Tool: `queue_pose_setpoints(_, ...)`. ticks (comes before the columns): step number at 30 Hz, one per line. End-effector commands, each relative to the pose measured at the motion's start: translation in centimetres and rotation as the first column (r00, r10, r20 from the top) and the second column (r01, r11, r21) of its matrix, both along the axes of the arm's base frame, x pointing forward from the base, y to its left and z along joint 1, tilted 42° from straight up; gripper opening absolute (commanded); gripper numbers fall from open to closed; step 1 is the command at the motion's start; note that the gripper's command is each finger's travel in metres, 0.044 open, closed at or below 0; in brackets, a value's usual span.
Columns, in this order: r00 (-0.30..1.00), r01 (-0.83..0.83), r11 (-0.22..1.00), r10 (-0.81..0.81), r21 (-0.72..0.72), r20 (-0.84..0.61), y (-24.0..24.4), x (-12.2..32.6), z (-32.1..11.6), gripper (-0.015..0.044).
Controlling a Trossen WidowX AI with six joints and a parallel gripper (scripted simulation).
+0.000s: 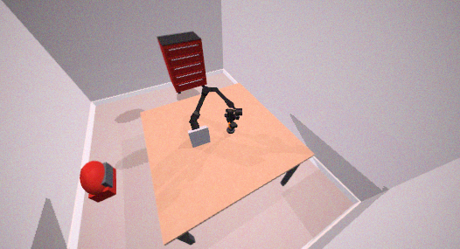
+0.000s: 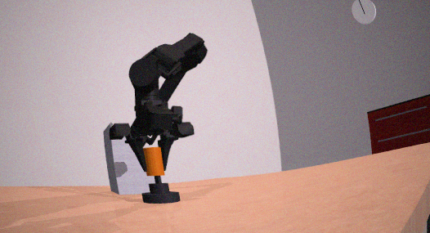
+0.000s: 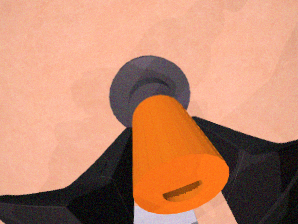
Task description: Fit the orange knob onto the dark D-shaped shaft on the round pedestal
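Observation:
The orange knob [image 2: 154, 162] [image 3: 172, 135] is upright, its top slot facing the wrist camera; in the top view it shows only as a small orange spot. My gripper [image 2: 155, 168] is shut on the knob, one finger on each side. The round pedestal [image 2: 160, 197] [image 3: 120, 95] [image 1: 230, 131] is dark and stepped and stands on the table right below the knob. A short piece of the dark shaft [image 2: 158, 180] shows between the knob's lower end and the pedestal's upper step. The shaft's top and its flat side are hidden, as is the knob's hole.
A grey upright panel [image 1: 199, 137] [image 2: 130, 183] stands on the wooden table [image 1: 197, 196] [image 2: 286, 195], near the arm's base and behind the pedestal in the exterior view. A red drawer cabinet [image 1: 187, 65] [image 2: 400, 123] and a red round object [image 1: 93, 177] stand off the table.

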State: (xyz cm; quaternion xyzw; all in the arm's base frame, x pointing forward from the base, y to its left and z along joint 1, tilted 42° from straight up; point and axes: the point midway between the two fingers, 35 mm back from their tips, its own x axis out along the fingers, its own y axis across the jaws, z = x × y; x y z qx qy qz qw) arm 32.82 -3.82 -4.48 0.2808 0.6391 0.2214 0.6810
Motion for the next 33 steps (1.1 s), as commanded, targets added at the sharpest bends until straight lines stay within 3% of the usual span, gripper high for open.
queue_pose_setpoints(1,1.000,0.008,1.000,-0.008,-0.005,0.000,-0.10,0.00,0.28,0.0000)
queue_pose_setpoints(33,1.000,0.008,1.000,-0.008,-0.005,0.000,0.06,0.10,-0.06,0.0000)
